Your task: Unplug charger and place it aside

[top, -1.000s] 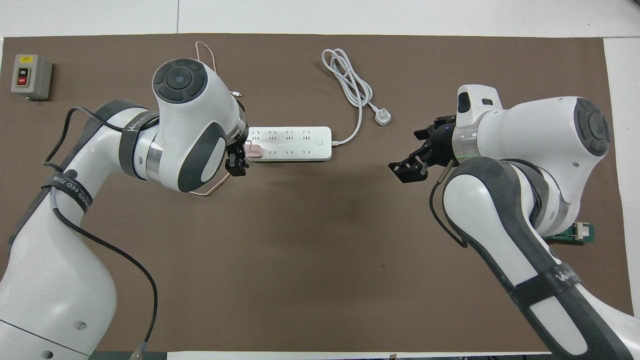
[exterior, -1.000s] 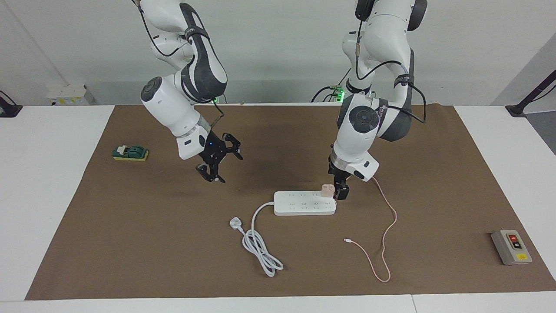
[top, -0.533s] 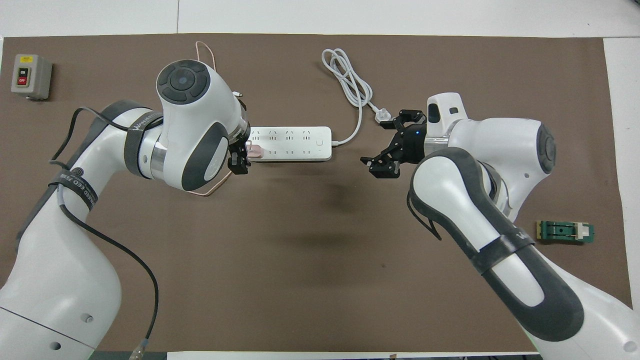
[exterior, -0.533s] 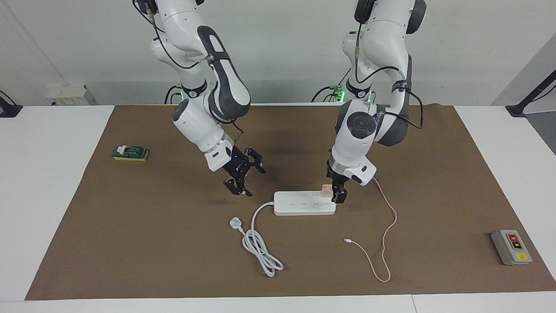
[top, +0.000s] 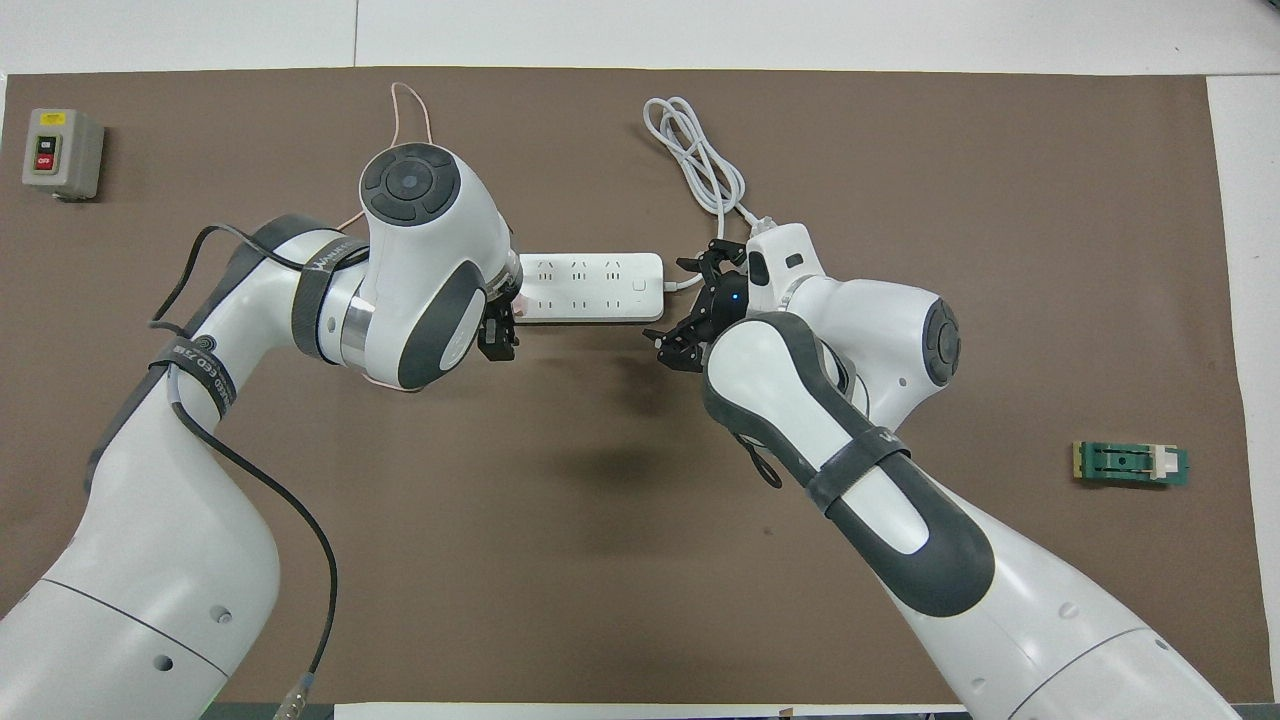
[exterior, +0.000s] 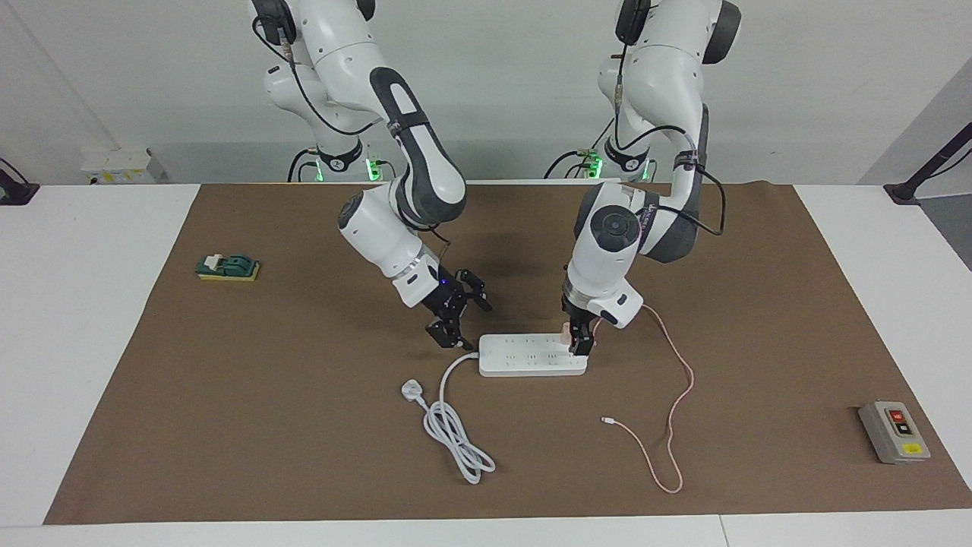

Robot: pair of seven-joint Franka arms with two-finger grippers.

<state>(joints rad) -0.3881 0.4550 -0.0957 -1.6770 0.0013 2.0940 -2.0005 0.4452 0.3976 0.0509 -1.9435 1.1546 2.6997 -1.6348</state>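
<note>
The pale pink charger is plugged into the white power strip at the end toward the left arm. Its thin pink cable runs over the mat to a white tip. My left gripper is low over that end of the strip, open, with its fingers at the charger. In the overhead view the left gripper and wrist hide most of the charger. My right gripper is open and empty, just above the mat at the strip's cord end; it also shows in the overhead view.
The strip's white plug and coiled white cord lie farther from the robots than the strip. A grey switch box sits at the left arm's end of the mat. A green and yellow block sits at the right arm's end.
My right gripper has come down and across the mat to the strip's cord end. My left gripper has come down slightly at the charger.
</note>
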